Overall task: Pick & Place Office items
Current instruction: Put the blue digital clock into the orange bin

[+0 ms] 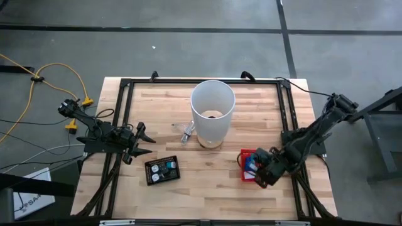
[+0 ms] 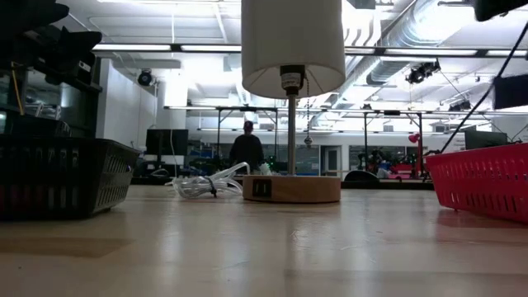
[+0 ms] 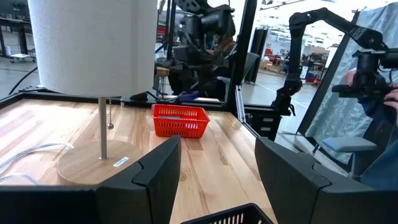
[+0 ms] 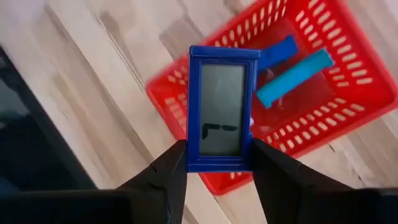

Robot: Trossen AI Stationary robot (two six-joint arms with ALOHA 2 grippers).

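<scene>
The right gripper (image 4: pixel 214 165) pinches a flat blue rectangular device with a grey screen (image 4: pixel 219 109) by its lower edge, above the rim of a red plastic mesh basket (image 4: pixel 348 109) that holds two blue stick-like items (image 4: pixel 292 78). The narrow grip is the risk: released here, the device could strike the rim and drop onto the wooden table (image 1: pixel 207 182), or twist free. The right arm reaches low over the basket at the table's right. The left gripper (image 3: pixel 217 168) hovers half open and empty beside a black tray (image 1: pixel 162 170), which probably carries small pieces. A white-shaded lamp (image 1: pixel 212 113) stands between the arms.
</scene>
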